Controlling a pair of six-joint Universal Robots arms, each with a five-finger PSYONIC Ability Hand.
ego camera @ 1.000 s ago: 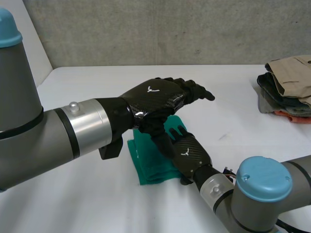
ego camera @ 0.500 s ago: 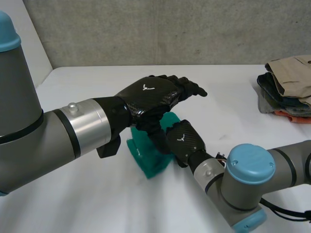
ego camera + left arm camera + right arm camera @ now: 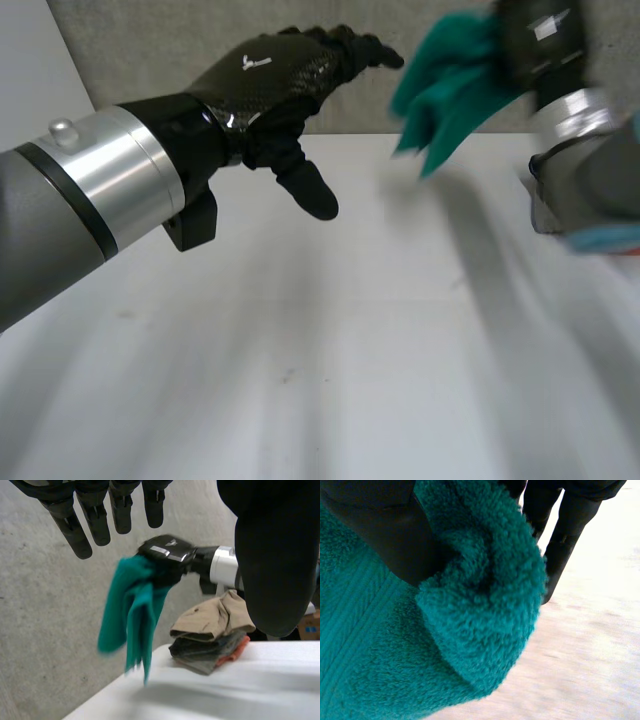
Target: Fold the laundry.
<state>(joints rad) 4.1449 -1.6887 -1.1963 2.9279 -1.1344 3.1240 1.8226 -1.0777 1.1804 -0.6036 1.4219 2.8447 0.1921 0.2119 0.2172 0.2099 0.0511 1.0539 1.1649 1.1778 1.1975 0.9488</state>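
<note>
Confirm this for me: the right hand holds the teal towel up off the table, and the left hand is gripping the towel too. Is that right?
Not quite. The left hand is not gripping it: in the left wrist view its fingers are straight and apart from the teal towel. The rest stands: the right hand holds the towel up off the table.

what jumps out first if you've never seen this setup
A teal terry towel hangs bunched in mid-air above the white table, gripped by the right robot hand. The left robot hand hovers beside it, open and empty. A stack of folded khaki, grey and orange clothes sits at the table's edge.
</note>
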